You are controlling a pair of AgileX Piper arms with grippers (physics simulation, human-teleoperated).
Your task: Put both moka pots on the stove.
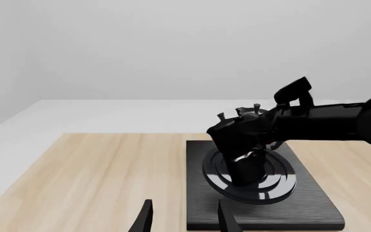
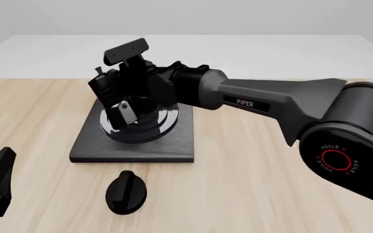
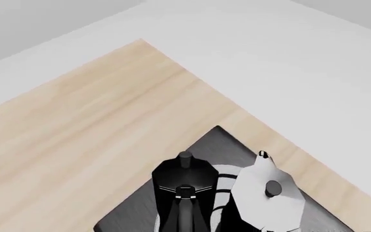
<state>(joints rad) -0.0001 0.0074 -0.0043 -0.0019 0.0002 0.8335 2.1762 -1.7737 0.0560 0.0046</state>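
Pots sit together on the stove (image 2: 173,141): the right wrist view shows 2 on the burner rings, a dark pot (image 3: 184,186) touching a pale-lidded pot (image 3: 266,195). In the front view the right gripper (image 2: 123,110) hangs over the rings at 10 o'clock from the table's middle, hiding most of both; whether its fingers grip anything I cannot tell. The left gripper (image 1: 182,217) hovers over bare wood short of the stove, fingers parted, holding nothing. A black knob (image 2: 126,191) lies at 6 o'clock from the stove.
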